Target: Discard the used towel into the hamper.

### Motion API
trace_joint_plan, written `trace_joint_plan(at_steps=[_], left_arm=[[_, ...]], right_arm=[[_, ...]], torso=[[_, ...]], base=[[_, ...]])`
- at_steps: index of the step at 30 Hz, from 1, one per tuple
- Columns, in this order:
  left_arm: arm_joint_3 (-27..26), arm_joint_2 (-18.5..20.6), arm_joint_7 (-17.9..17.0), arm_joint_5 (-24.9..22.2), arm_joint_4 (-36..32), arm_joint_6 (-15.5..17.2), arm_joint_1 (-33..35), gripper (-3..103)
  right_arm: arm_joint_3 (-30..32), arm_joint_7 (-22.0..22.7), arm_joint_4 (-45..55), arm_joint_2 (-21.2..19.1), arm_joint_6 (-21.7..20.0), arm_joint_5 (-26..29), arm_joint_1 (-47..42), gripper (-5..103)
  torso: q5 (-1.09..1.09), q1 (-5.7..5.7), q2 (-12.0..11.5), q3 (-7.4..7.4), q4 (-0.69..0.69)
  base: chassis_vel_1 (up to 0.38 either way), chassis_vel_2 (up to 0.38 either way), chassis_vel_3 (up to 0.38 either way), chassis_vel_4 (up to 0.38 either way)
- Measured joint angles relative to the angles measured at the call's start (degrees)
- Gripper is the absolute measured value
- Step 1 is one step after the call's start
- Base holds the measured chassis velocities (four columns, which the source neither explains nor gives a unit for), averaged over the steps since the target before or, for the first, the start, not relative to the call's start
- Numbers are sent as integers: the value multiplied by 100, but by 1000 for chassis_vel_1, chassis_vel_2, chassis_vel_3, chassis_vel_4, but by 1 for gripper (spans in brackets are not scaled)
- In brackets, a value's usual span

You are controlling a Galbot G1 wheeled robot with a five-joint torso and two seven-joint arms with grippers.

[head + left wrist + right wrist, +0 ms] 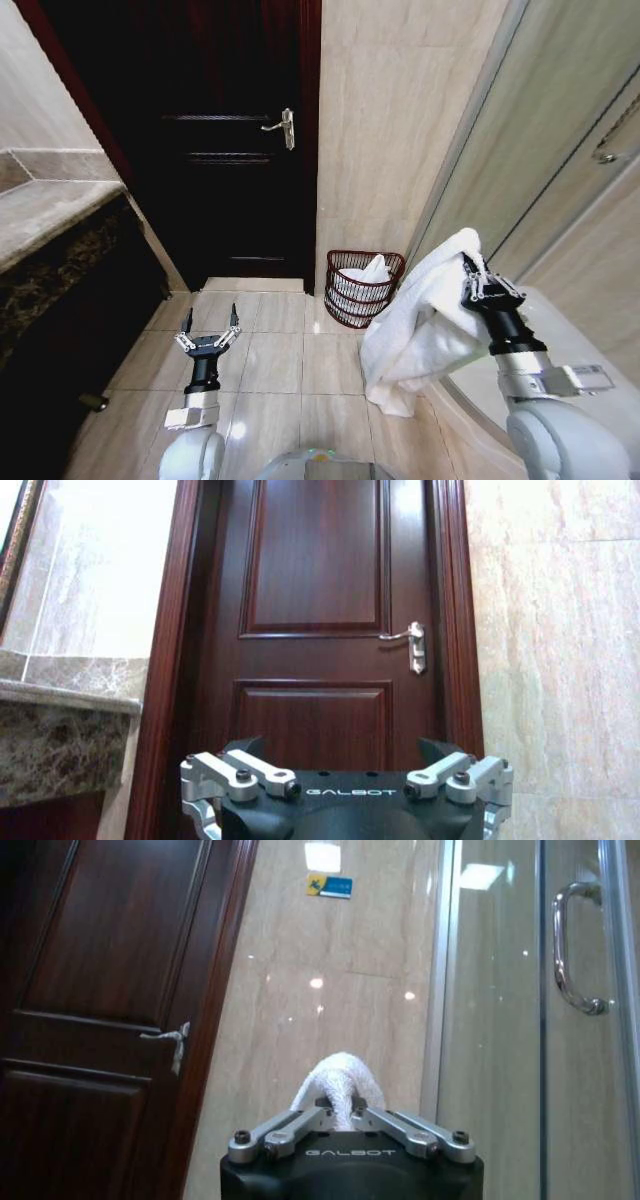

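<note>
A soft, limp white towel (425,315) is held pinched at its top fold by the right gripper (470,268), draped well short of the hamper (362,288), while the left gripper (210,325) is parked open.

My head camera looks down and forward over the tiled floor toward the dark door (235,140). Both my wrist cameras sit close behind their fingers, the right facing the tiled wall, the left that same door (320,622); its lever handle (168,1041) appears in all three.
</note>
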Motion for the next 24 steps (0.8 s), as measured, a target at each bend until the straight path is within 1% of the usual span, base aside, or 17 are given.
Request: trace_joint_plan(at_steps=[5,7,10,24], left_arm=[[2,-7,0,21,-2,-24,31,100],[-1,-7,-1,25,-2,-28,32,100],[-39,-7,-8,55,-64,-33,70,100],[-34,-6,-68,88,-208,-32,144,100]], right_arm=[[6,-12,6,75,112,1,-69,2],[20,-12,8,77,140,1,-68,2],[79,-4,40,51,213,8,-48,2],[53,15,51,-45,207,67,9,2]], torso=[[0,52,137,86,-1],[0,64,165,102,0],[0,106,268,164,0],[0,232,573,341,0]], base=[[0,0,0,0],[0,0,0,0],[0,0,0,0],[0,0,0,0]])
